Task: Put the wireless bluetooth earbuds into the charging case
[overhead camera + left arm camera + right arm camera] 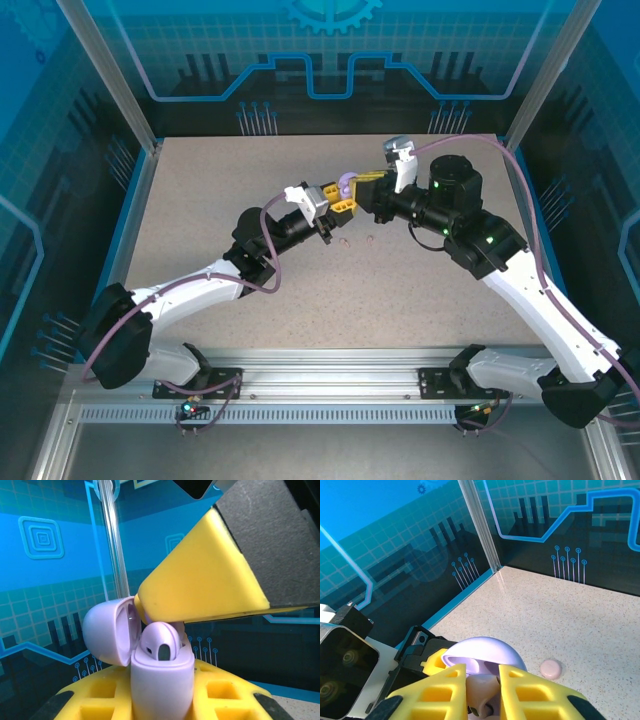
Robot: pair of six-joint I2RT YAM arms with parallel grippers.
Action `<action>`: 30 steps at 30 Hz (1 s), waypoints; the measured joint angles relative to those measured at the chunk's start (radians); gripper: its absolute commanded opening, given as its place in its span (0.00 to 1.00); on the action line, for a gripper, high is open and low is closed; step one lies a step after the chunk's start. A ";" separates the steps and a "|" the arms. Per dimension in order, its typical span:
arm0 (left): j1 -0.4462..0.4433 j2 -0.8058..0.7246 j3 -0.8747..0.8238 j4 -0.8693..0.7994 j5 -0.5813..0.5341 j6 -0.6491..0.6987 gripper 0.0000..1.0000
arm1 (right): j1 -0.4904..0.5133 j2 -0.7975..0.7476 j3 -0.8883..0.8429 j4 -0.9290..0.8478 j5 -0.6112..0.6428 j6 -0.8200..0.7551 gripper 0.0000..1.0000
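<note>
The small rounded purple plastic earbud (160,642) sits seated in one well of the round lilac plastic charging case (162,685), whose hinged lid (102,635) stands open to one side. The left gripper (338,197) is clamped on the case's body and holds it clear of the speckled tabletop (570,620). The right gripper (482,672) meets it from the opposite side, its yellow fingers at the open mouth. A pale rounded piece (481,690), probably a second bud, lies between them, but it cannot be told whether they pinch it or only flank it. Beyond the right gripper a small pale pink disc (551,669) lies loose on the table. From above, one pinkish speck (345,241) and a second pinkish speck (370,238) rest below the joined grippers. One bud looks done and another looks under way, while the lid remains.
</note>
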 measured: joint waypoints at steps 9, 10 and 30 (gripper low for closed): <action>0.000 0.000 0.000 0.000 -0.002 0.000 0.00 | -0.003 0.000 0.004 -0.005 0.003 0.024 0.51; 0.000 0.000 0.002 0.001 -0.001 0.000 0.00 | -0.006 0.000 0.008 -0.009 0.003 0.031 0.53; -0.002 0.011 0.008 0.008 0.004 -0.001 0.00 | -0.150 0.155 0.372 -0.239 0.010 0.095 0.63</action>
